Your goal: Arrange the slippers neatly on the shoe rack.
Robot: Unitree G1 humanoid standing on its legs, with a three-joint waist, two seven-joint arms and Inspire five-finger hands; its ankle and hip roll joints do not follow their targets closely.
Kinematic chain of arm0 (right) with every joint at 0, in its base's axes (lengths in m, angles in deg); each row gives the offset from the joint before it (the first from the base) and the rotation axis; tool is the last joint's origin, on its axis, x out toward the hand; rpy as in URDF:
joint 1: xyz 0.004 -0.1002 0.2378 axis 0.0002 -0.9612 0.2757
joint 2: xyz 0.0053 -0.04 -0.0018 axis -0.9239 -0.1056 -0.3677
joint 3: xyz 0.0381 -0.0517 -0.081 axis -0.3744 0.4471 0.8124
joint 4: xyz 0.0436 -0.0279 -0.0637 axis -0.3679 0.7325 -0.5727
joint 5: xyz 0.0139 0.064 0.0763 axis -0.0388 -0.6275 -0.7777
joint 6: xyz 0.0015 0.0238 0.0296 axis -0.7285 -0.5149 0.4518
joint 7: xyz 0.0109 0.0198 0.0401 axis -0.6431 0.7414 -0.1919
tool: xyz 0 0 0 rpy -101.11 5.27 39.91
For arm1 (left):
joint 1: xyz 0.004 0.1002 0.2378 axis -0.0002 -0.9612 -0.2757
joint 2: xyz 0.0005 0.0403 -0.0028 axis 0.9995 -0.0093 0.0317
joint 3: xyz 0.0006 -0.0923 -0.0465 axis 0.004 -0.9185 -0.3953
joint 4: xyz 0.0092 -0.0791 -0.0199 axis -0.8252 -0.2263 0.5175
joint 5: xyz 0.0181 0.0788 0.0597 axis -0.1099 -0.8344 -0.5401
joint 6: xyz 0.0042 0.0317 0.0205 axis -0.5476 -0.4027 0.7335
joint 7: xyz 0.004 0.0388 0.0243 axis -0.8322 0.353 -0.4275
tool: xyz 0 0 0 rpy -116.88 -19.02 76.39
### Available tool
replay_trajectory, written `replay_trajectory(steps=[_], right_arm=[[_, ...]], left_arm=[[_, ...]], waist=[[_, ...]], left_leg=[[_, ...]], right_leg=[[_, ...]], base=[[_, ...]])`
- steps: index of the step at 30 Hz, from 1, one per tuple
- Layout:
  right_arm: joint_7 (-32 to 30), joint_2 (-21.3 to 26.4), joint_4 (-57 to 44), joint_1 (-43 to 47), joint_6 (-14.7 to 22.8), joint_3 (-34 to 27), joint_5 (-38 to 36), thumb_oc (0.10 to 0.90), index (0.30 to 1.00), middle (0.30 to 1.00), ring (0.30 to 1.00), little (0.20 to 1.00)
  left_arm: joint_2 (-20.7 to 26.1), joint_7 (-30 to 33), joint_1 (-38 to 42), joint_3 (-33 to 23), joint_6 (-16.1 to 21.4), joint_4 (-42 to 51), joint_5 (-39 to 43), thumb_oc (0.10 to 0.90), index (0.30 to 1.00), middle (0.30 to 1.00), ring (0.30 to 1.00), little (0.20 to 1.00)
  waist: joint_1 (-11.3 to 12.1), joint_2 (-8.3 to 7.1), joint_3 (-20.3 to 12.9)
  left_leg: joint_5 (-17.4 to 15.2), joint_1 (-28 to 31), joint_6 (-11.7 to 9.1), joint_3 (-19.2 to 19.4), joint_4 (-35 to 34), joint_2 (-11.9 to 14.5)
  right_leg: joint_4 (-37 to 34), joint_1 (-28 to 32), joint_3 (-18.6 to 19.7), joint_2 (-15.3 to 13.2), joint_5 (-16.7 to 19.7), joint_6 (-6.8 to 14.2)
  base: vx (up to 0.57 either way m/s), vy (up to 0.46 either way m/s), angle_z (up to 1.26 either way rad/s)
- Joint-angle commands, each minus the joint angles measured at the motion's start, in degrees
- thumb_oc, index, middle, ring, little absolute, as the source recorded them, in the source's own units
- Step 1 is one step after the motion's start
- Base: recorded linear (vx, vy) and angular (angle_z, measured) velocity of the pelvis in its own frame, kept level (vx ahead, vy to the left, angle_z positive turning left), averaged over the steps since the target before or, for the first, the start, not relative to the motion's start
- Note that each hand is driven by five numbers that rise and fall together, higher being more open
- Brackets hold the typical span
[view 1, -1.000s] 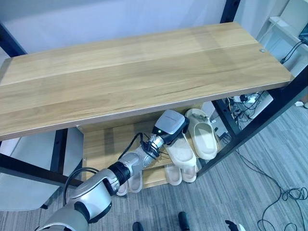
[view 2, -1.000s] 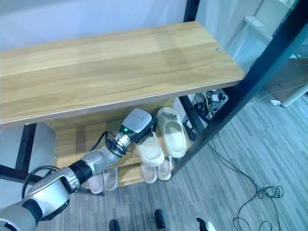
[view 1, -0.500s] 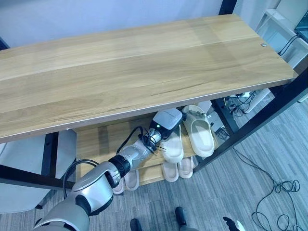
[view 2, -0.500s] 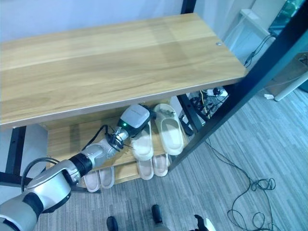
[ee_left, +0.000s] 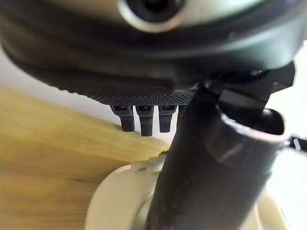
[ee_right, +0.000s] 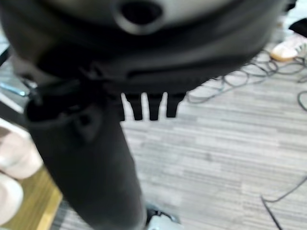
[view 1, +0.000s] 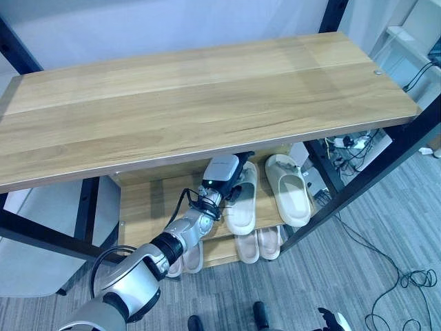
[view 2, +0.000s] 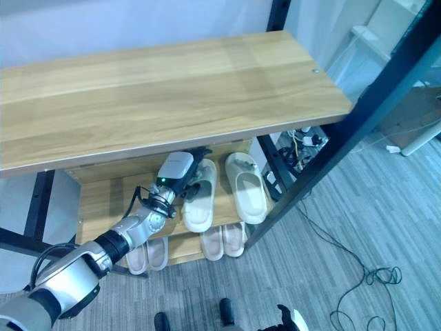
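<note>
Left eye view: the left robot hand (view 1: 231, 181) reaches under the top board (view 1: 207, 103) of the shoe rack onto the middle shelf (view 1: 148, 203). Its dark fingers (view 1: 242, 160) lie at the toe end of a cream slipper (view 1: 241, 200), touching it. A second cream slipper (view 1: 288, 189) lies just beside the first, on the far side from the hand, apart from it. On the lower shelf, below the hand, sits a pair of pale pink slippers (view 1: 257, 245); another pale pair (view 1: 185, 258) lies beside the forearm.

Right eye view: the same layout. The left robot hand (view 2: 180, 172) sits at the near cream slipper (view 2: 198, 200), with the second one (view 2: 247, 187) parallel beside it.

Left wrist view: the left hand's fingers (ee_left: 144, 119) extend straight, not curled round anything, above the cream slipper (ee_left: 120, 201); the thumb (ee_left: 211, 172) stands over the slipper. The wooden shelf (ee_left: 43, 163) lies beside it.

Right wrist view: the right robot hand (ee_right: 148, 105) hangs over the grey striped floor (ee_right: 216, 143), fingers straight, holding nothing. Pale slipper toes (ee_right: 12, 172) show at the shelf edge beside it.
</note>
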Motion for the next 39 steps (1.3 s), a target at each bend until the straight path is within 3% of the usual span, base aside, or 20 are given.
replay_trajectory(steps=[1, 6, 13, 16, 30, 39], right_arm=[[-1.37, 1.23, 1.50, 0.53, -0.69, -1.03, -2.19, 0.800, 0.900, 0.900, 0.900, 0.900], [-1.35, 0.78, 1.03, 0.23, -1.09, -0.96, -2.31, 0.800, 0.900, 0.900, 0.900, 0.900], [-0.52, -0.52, 0.36, 0.39, -2.09, -0.45, -2.31, 0.800, 0.900, 0.900, 0.900, 0.900], [0.22, -0.94, 0.45, 0.83, -2.62, 0.14, -2.25, 0.800, 0.900, 0.900, 0.900, 0.900], [2.21, -2.48, 1.03, -0.64, -3.00, -0.64, -2.85, 0.800, 0.900, 0.900, 0.900, 0.900], [2.46, -2.94, 1.41, -0.82, -2.77, -1.08, -3.09, 0.800, 0.900, 0.900, 0.900, 0.900]], left_arm=[[-1.77, 0.58, 5.58, -4.92, 3.44, -0.50, 1.57, 0.800, 0.900, 0.900, 0.900, 0.900], [-3.38, -2.17, 3.03, -6.01, 5.61, 1.78, 9.24, 0.800, 0.900, 0.900, 0.900, 0.900], [-2.05, -5.66, 2.41, -7.75, 7.49, 7.82, 21.55, 0.800, 0.900, 0.900, 0.900, 0.900], [-0.93, -6.57, 1.91, -8.05, 7.71, 9.20, 23.26, 0.800, 0.900, 0.900, 0.900, 0.900], [9.05, -7.56, -7.61, -14.31, 7.89, 18.29, 21.28, 0.800, 0.900, 0.900, 0.900, 0.900], [8.20, -8.40, -14.22, -15.42, 7.53, 18.21, 18.98, 0.800, 0.900, 0.900, 0.900, 0.900]], waist=[[1.17, -1.46, -1.17], [1.37, -1.32, -1.48], [1.84, -1.16, -2.51], [2.02, -1.29, -2.85], [3.70, -1.74, -4.17], [4.20, -1.97, -4.39]], left_leg=[[-3.73, 0.98, -0.41, -4.03, 0.12, -2.71], [-3.85, 1.61, -0.34, -4.11, 0.12, -2.83], [-4.09, 3.64, -0.43, -4.30, 0.12, -2.86], [-4.21, 4.41, -0.47, -4.46, 0.12, -2.90], [-4.64, 6.38, -0.63, -4.71, 0.12, -2.73], [-4.56, 6.96, -0.71, -4.81, 0.12, -2.49]], right_leg=[[0.28, -0.37, -1.41, -0.42, -0.55, 4.04], [0.28, 0.15, -1.50, -0.42, -0.64, 4.04], [0.28, 2.54, -2.14, -0.43, -1.05, 4.03], [0.28, 3.42, -2.38, -0.43, -1.18, 4.05], [0.28, 5.57, -3.16, -0.42, -1.61, 4.01], [0.28, 6.13, -3.36, -0.29, -1.63, 3.77]], base=[[-0.01, -0.006, 0.07], [0.00, -0.001, 0.01], [0.01, -0.005, 0.03], [0.01, -0.005, 0.02], [0.00, -0.002, 0.01], [0.00, -0.003, 0.01]])
